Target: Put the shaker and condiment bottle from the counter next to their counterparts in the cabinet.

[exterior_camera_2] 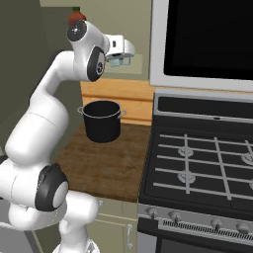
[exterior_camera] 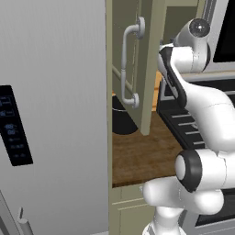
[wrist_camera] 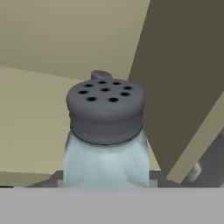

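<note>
My gripper (exterior_camera_2: 120, 58) is raised high at the open cabinet (exterior_camera: 149, 69) and is shut on the shaker (wrist_camera: 105, 144). The shaker is a pale blue see-through jar with a grey holed cap, upright between the jaws and close to the hand camera. It shows as a pale patch (exterior_camera_2: 118, 61) at the hand in the right base view. Just behind its cap peeks a small grey cap (wrist_camera: 101, 74) against the cabinet's beige inner wall (wrist_camera: 43, 48). The cabinet door's curved grey handle (exterior_camera: 130, 64) hangs left of the arm. The condiment bottle shows just above the arm in the right base view.
A black pot (exterior_camera_2: 102, 121) stands on the dark wood counter (exterior_camera_2: 104, 168) below the hand. The black stove (exterior_camera_2: 207, 163) lies to the right, with a microwave (exterior_camera_2: 207, 39) above it. The grey fridge (exterior_camera: 50, 114) stands to the left. The small red condiment bottle sits above the arm.
</note>
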Robot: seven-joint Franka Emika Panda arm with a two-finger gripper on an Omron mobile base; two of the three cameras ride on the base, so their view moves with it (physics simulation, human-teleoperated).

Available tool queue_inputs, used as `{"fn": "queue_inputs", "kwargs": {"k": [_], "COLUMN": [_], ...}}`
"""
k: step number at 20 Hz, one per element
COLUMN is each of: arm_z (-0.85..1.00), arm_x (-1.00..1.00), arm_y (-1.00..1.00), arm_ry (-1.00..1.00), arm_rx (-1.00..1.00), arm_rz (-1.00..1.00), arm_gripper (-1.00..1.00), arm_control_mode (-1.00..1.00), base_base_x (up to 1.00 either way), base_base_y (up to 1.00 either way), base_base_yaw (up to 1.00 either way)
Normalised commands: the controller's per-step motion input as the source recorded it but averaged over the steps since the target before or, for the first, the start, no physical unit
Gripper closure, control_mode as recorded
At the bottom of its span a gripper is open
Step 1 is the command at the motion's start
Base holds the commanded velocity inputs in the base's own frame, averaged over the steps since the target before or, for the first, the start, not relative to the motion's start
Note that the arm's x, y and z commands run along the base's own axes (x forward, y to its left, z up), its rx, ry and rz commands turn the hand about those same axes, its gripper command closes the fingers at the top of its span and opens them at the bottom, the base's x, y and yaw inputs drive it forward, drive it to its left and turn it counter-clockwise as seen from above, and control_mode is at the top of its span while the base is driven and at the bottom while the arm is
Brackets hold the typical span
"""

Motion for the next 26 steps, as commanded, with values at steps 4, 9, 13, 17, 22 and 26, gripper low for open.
{"fn": "queue_inputs", "kwargs": {"k": [4, 9, 13, 17, 22, 26], "arm_z": [0.00, -0.17, -0.27, -0.24, -0.05, 0.00], "arm_x": [0.00, 0.01, 0.06, 0.13, 0.25, 0.29], "arm_y": [0.00, 0.00, -0.01, 0.00, 0.00, 0.00], "arm_ry": [-0.02, -0.06, -0.04, -0.01, 0.00, 0.00], "arm_rx": [0.04, 0.07, 0.10, 0.09, 0.05, 0.02], "arm_rz": [0.00, 0.00, 0.00, 0.00, 0.00, 0.00], "arm_gripper": [1.00, 1.00, 1.00, 1.00, 1.00, 1.00], "arm_control_mode": [-1.00, -1.00, -1.00, -1.00, -1.00, -1.00], "base_base_x": [0.00, 0.00, 0.00, 0.00, 0.00, 0.00], "base_base_y": [0.00, 0.00, 0.00, 0.00, 0.00, 0.00], "base_base_yaw": [0.00, 0.00, 0.00, 0.00, 0.00, 0.00]}}
